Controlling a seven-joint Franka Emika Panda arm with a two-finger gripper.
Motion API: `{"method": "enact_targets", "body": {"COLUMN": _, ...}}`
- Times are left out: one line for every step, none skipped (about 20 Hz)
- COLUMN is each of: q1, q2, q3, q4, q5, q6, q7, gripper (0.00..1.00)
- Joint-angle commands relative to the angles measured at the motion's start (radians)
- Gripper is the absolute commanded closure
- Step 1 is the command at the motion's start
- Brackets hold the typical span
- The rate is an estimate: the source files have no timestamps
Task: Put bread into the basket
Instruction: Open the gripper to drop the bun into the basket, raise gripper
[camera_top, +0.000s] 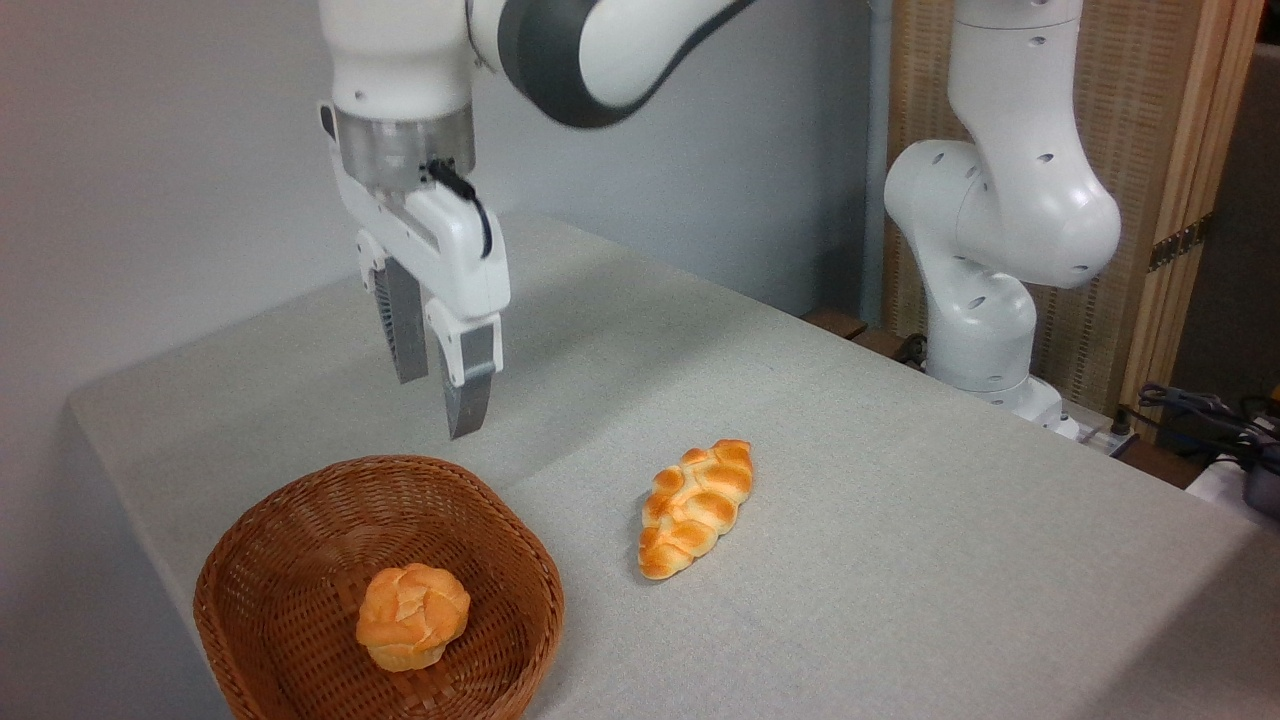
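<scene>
The bread (412, 616), a small round golden-orange bun with a cracked top, lies inside the basket (270, 560), a round reddish-brown wicker one at the table's near left. My gripper (437, 400) hangs above the basket's far rim, well clear of the bun. Its two grey fingers point down, stand apart, and hold nothing.
A longer braided oval loaf (696, 506) lies on the grey tablecloth (900, 520) to the right of the basket. The arm's white base (985, 300) stands at the back right, with cables (1200, 415) beside it. The table's left edge runs close to the basket.
</scene>
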Motion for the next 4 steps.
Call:
{"method": "enact_targets", "body": {"q1": 0.013, "q2": -0.003, "q3": 0.008, "q4": 0.027, "q5": 0.025, "q6": -0.089, "q7": -0.026, "gripper": 0.00}}
{"method": "enact_targets", "body": {"q1": 0.022, "q2": -0.005, "q3": 0.008, "q4": 0.032, "q5": 0.025, "q6": -0.114, "q7": -0.021, "gripper": 0.00}}
{"method": "enact_targets", "body": {"q1": 0.029, "q2": -0.005, "q3": 0.008, "q4": 0.039, "q5": 0.025, "q6": -0.123, "q7": -0.018, "gripper": 0.00}}
{"method": "enact_targets", "body": {"q1": 0.032, "q2": -0.003, "q3": 0.007, "q4": 0.046, "q5": 0.025, "q6": -0.132, "q7": -0.018, "gripper": 0.00}}
